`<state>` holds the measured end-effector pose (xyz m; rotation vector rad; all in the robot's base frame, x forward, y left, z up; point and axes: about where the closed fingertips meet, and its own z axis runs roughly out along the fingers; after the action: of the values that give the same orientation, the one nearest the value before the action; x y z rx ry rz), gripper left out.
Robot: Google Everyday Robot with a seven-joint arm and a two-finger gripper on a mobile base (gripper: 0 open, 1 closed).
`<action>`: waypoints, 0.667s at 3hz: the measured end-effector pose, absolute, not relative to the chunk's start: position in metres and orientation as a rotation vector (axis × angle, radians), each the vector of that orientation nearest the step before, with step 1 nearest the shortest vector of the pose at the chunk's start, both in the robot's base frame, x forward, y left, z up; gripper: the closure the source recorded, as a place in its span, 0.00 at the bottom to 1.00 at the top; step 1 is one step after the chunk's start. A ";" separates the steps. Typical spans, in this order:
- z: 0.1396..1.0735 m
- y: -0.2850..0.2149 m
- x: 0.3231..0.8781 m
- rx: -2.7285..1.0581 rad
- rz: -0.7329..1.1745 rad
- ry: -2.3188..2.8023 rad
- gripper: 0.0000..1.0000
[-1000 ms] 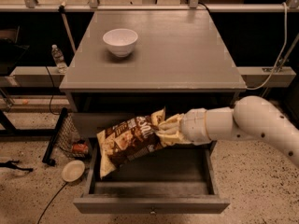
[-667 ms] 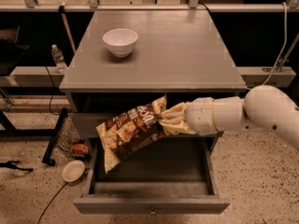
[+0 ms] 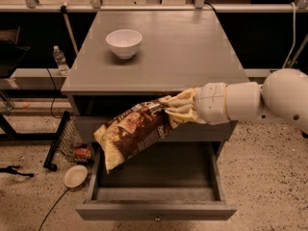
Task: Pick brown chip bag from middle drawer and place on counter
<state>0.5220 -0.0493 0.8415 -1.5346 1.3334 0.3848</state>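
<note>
One hand (image 3: 169, 109) clamps the brown chip bag (image 3: 134, 134) over the middle drawer (image 3: 159, 210), below the counter (image 3: 183, 47) and white bowl (image 3: 124, 42).

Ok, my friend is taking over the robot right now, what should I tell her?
The gripper is shut on the upper end of the brown chip bag, just below the front edge of the counter.
The bag hangs tilted in the air over the open middle drawer.
Done: the bag is out of the drawer.
Left: lift it onto the counter, away from the white bowl, then let go.
</note>
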 end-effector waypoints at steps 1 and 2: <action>0.842 -0.049 0.522 -1.535 0.385 1.333 1.00; 0.858 -0.046 0.513 -1.550 0.355 1.316 1.00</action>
<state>0.5130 -0.0456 0.8583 -1.5498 1.3157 0.3548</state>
